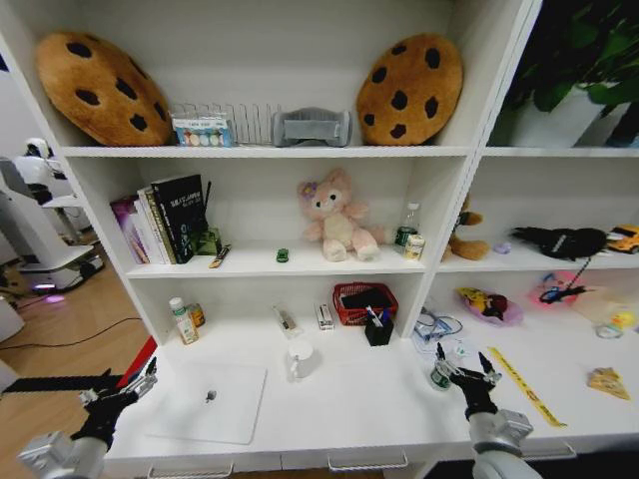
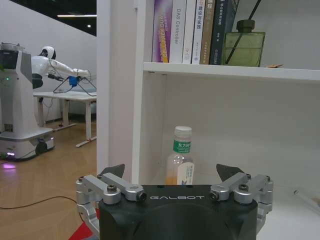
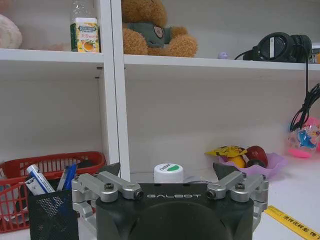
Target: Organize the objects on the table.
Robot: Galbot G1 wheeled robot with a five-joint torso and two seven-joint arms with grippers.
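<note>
Both tools, left (image 1: pixel 125 391) and right (image 1: pixel 461 368), gape empty above the desk (image 1: pixel 349 409); the right could topple the jar (image 1: pixel 440 377) beside it.

white shelving (image 1: pixel 439 152), wooden floor (image 1: pixel 60 339)

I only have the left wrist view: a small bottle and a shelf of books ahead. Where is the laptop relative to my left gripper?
Observer: The silver laptop lies closed on the white table, just to the right of the open left gripper.
Operator: What about the other arm?
Observer: The right gripper hovers open over the table's front right part, close by a small white-capped jar.
Operator: Anything to write with around?
Observer: Pens stand in a black mesh holder in front of a red basket, at the back of the table.
</note>
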